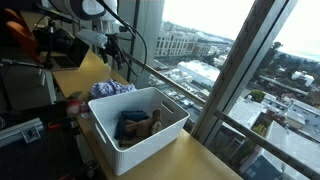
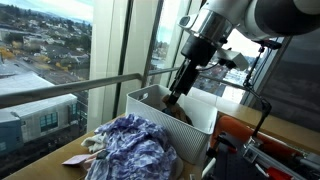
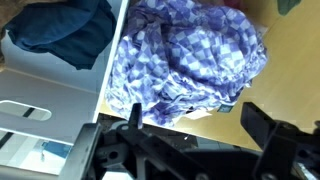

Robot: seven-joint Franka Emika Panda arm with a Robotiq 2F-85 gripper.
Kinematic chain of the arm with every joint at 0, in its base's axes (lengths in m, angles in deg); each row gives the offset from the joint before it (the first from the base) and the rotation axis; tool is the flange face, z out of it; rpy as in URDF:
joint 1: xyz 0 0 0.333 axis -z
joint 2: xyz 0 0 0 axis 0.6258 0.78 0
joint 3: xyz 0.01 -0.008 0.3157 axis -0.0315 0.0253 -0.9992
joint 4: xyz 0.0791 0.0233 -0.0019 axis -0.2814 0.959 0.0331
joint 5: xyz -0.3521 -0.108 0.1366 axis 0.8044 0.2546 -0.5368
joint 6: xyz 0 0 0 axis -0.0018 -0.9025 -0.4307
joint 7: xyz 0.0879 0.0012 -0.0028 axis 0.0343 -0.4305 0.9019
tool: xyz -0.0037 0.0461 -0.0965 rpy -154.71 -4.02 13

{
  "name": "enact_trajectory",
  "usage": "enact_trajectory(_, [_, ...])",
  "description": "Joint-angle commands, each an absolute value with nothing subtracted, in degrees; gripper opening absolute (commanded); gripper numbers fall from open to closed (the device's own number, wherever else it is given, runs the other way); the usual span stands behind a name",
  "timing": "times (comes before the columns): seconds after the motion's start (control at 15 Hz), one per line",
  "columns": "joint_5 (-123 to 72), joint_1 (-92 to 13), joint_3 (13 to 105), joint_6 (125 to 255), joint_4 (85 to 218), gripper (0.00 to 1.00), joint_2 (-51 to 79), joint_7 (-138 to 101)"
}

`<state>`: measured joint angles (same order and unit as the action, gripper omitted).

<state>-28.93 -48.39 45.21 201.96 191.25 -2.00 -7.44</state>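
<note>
A crumpled blue-and-white checkered cloth (image 3: 195, 55) lies on the wooden table beside a white bin (image 3: 108, 80). Both exterior views show the cloth (image 1: 110, 89) (image 2: 135, 150) just outside the bin (image 1: 150, 140) (image 2: 150, 105). Inside the bin is a dark blue cloth (image 3: 65, 35) (image 1: 130, 122) next to a brownish item (image 1: 152, 120). My gripper (image 3: 198, 125) hangs open above the checkered cloth's near edge, with only cloth and table showing between its black fingers (image 3: 262, 125). In the exterior views the gripper (image 2: 178, 95) (image 1: 115, 48) is raised clear of the cloth.
A metal railing (image 2: 70, 88) and tall window panes run along the table's edge. A red object (image 1: 75, 101) and black equipment (image 1: 25, 60) stand beside the cloth. A small printed tag (image 3: 228, 103) lies on the table (image 3: 285, 70) by the cloth.
</note>
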Motion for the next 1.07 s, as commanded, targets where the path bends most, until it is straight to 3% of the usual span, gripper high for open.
enact_trajectory(0.0, [-23.81, -50.26, 43.62, 204.44, 192.53, 1.0, -0.24, -9.48])
enact_trajectory(1.0, [-14.2, -50.75, 45.54, 204.11, 175.66, 1.0, 21.58, -2.23])
